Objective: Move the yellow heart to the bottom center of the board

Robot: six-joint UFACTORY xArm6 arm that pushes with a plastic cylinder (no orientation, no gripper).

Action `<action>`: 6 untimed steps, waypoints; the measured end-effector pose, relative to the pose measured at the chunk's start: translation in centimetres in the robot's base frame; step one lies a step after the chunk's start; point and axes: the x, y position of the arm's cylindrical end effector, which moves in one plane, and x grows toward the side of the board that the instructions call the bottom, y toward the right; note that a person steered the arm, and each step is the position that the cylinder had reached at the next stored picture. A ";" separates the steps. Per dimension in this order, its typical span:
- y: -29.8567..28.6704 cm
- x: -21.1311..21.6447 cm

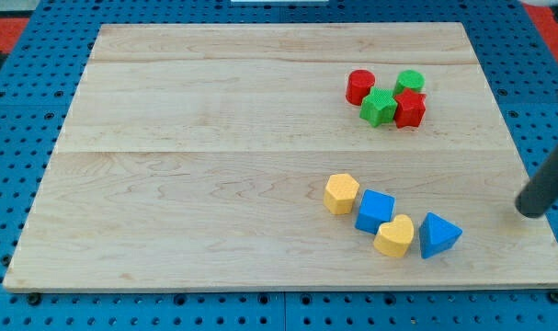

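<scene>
The tip (530, 213) is seen right of the blue triangle (438, 235); no claw is fitted. The yellow heart (394, 236), wedged against the blue cube (375, 211), could be dragged along with both.

This looks like a robotics lab bench, not a home or shop. A pale wooden board (214, 156) lies flat on a blue perforated base (26, 110) with a regular grid of holes, the kind used for fixing test rigs, and a strip of red (21, 37) shows at the view's top left corner. A dark rod (550, 179) reaches in from the view's right, and small coloured blocks (386, 97) sit on the board as test pieces.
</scene>
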 end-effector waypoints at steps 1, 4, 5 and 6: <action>-3.4 4.0; -20.4 3.9; -21.5 3.1; -20.4 3.0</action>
